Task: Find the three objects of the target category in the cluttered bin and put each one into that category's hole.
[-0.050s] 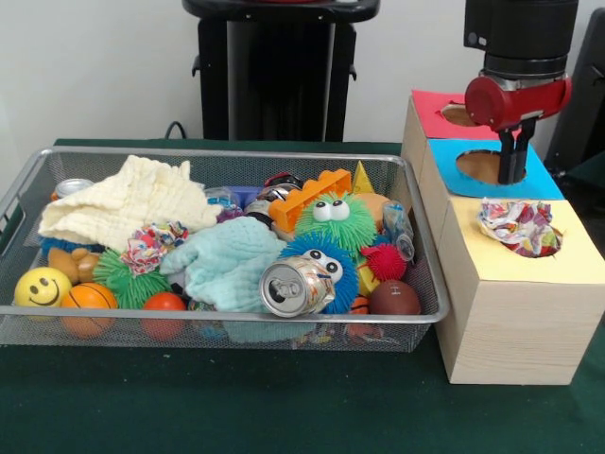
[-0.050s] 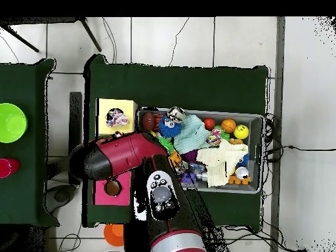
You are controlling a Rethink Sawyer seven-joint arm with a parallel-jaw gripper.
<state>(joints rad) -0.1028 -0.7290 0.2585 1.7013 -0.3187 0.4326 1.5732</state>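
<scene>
Crumpled paper ball (image 1: 518, 227) already sits in the yellow hole (image 1: 553, 248), so from my gripper (image 1: 511, 170), over the blue hole (image 1: 487, 165) with fingers together on nothing, the next one (image 1: 154, 244) lies across in the bin (image 1: 416, 317)

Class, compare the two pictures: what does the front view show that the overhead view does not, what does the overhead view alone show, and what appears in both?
Only the front view shows the end effector above the blue box's hole and the crushed can facing the camera.

Only the overhead view shows the green bowl on a side table, the orange object on the floor, and the arm covering the blue box.

Both show the wire bin of toys, the cream cloth, the yellow box and the crumpled paper ball in its hole.
</scene>
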